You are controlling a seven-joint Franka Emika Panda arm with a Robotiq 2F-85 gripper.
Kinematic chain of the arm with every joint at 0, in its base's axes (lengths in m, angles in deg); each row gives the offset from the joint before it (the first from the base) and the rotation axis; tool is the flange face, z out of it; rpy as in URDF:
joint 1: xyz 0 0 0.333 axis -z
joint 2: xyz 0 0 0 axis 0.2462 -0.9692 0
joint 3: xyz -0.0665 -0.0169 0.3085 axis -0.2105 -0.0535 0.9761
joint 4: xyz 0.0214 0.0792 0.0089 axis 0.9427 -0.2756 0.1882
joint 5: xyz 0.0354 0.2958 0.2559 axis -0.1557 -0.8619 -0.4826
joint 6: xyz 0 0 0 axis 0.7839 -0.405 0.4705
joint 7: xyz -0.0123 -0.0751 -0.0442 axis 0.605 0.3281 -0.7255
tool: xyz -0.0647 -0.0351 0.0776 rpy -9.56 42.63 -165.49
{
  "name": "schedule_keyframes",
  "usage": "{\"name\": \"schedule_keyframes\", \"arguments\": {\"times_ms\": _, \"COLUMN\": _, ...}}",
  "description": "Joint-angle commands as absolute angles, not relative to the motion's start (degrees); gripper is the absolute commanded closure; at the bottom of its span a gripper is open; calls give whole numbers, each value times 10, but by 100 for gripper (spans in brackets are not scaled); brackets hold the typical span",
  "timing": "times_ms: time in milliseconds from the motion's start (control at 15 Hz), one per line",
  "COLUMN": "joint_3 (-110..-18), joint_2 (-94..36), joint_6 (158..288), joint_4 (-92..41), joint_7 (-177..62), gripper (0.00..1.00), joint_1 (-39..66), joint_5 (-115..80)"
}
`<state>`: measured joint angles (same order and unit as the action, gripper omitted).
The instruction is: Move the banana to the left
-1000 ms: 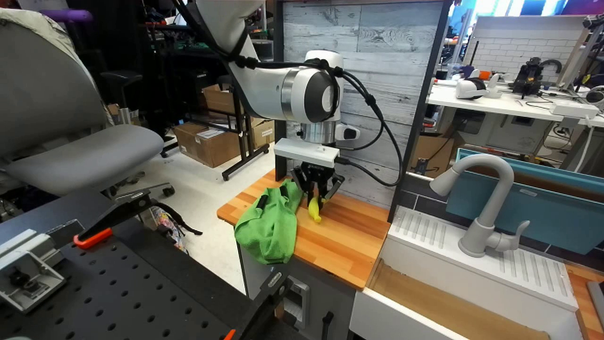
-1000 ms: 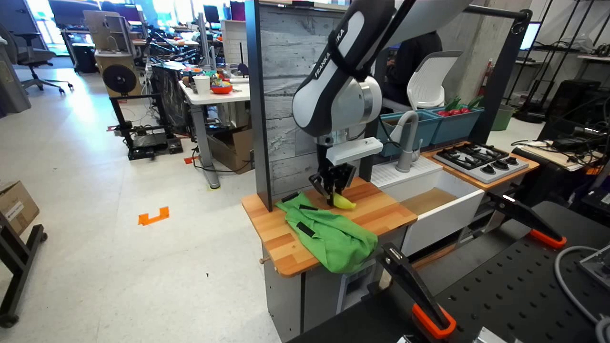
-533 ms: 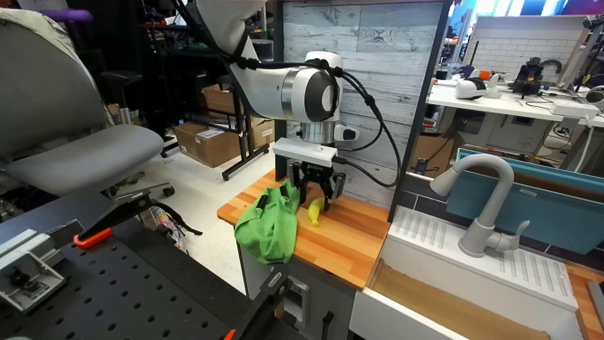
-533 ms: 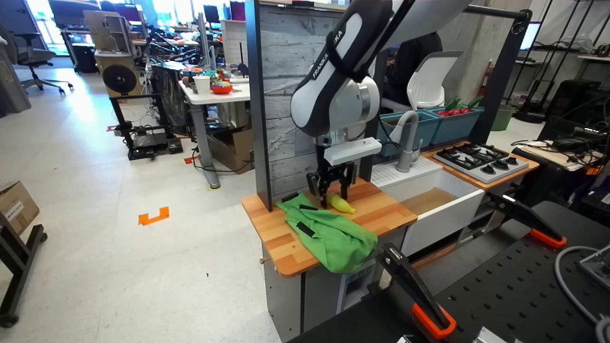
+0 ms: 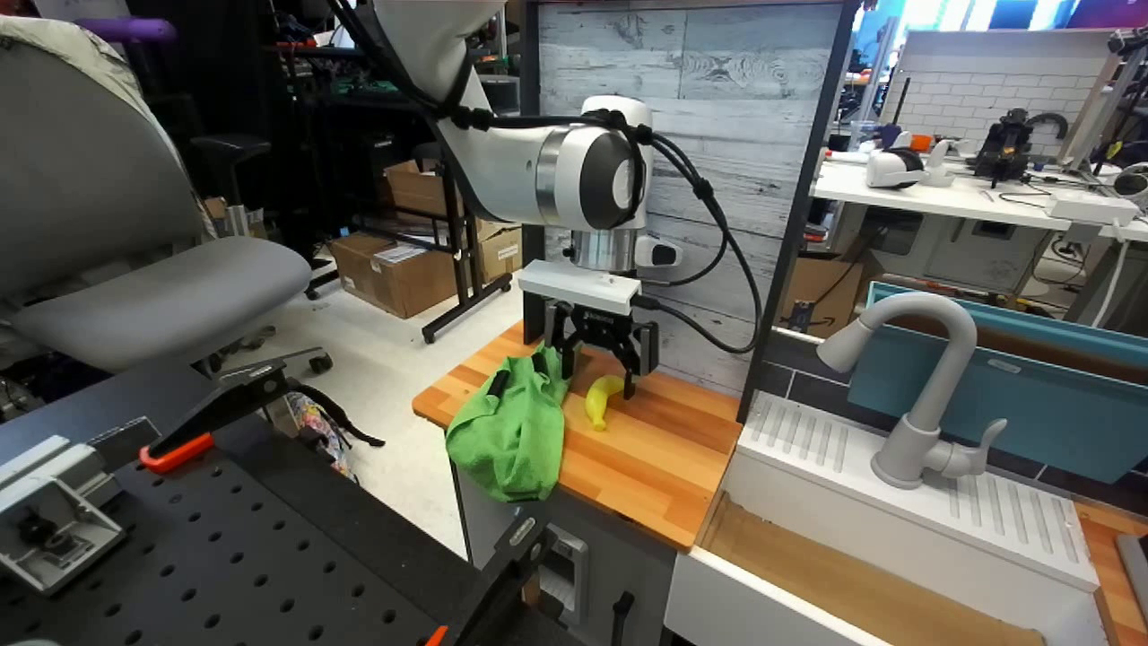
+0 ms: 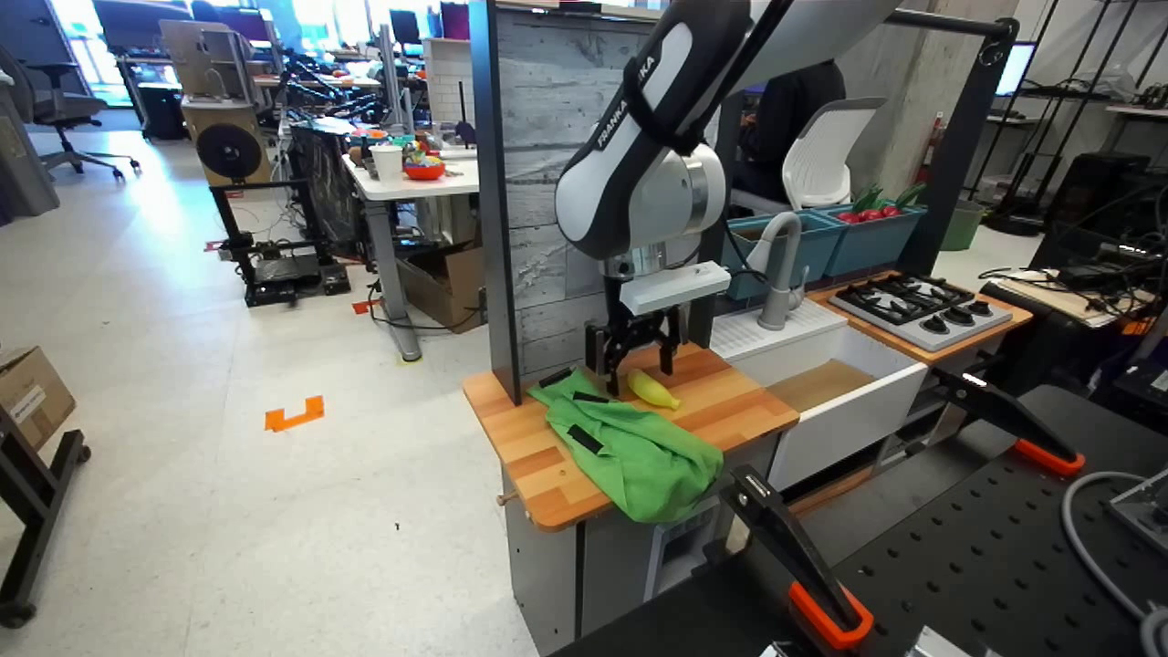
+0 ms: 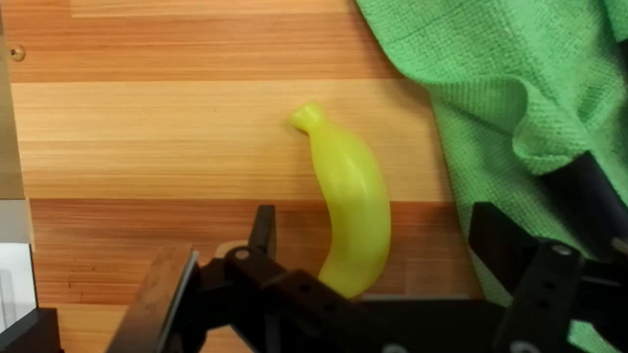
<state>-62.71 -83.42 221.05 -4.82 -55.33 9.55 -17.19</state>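
Observation:
A yellow banana [image 7: 355,196] lies on the wooden countertop [image 7: 147,113], its stem end pointing up in the wrist view. In both exterior views the banana [image 5: 597,404] rests just right of a green cloth. My gripper [image 7: 375,207] is open, one finger on each side of the banana with a gap to both. Its black fingers [image 7: 265,228] stand low around the fruit, and the gripper base hides the lower end. In an exterior view the gripper [image 6: 640,381] points down over the banana [image 6: 651,391], and one finger stands by the cloth's edge.
The green cloth [image 5: 511,440] with black strips drapes over the counter's front edge. A grey wood-look panel [image 5: 717,179] rises behind the arm. To the right are a white sink [image 6: 844,401] with a faucet [image 6: 780,269] and a stove top [image 6: 922,306].
The gripper's fingers were mostly closed at the banana one second ago and have spread wide apart. The banana stays on the counter in nearly the same place; the arm has barely moved.

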Motion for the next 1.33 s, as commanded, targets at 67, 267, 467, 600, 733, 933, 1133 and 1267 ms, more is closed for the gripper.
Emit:
{"name": "schedule_keyframes", "arguments": {"times_ms": 67, "joint_3": -627, "joint_2": -811, "joint_6": 2221, "joint_4": -61, "joint_7": -548, "gripper": 0, "joint_1": 96, "joint_5": -161}}
{"name": "schedule_keyframes", "arguments": {"times_ms": 267, "joint_3": -627, "joint_2": -768, "joint_6": 2269, "joint_4": -127, "joint_7": -538, "gripper": 0, "joint_1": 96, "joint_5": -166}}
{"name": "schedule_keyframes", "arguments": {"times_ms": 467, "joint_3": -620, "joint_2": -718, "joint_6": 2325, "joint_4": -194, "joint_7": -531, "gripper": 0, "joint_1": 103, "joint_5": -162}}
{"name": "schedule_keyframes", "arguments": {"times_ms": 600, "joint_3": -616, "joint_2": -681, "joint_6": 2360, "joint_4": -240, "joint_7": -521, "gripper": 0, "joint_1": 108, "joint_5": -164}}
{"name": "schedule_keyframes", "arguments": {"times_ms": 733, "joint_3": -609, "joint_2": -643, "joint_6": 2388, "joint_4": -286, "joint_7": -503, "gripper": 0, "joint_1": 118, "joint_5": -166}}
{"name": "schedule_keyframes", "arguments": {"times_ms": 933, "joint_3": -616, "joint_2": -665, "joint_6": 2370, "joint_4": -248, "joint_7": -512, "gripper": 0, "joint_1": 112, "joint_5": -166}}
{"name": "schedule_keyframes", "arguments": {"times_ms": 1133, "joint_3": -614, "joint_2": -632, "joint_6": 2371, "joint_4": -282, "joint_7": -502, "gripper": 0, "joint_1": 120, "joint_5": -166}}
{"name": "schedule_keyframes", "arguments": {"times_ms": 1267, "joint_3": -613, "joint_2": -629, "joint_6": 2374, "joint_4": -289, "joint_7": -501, "gripper": 0, "joint_1": 120, "joint_5": -166}}
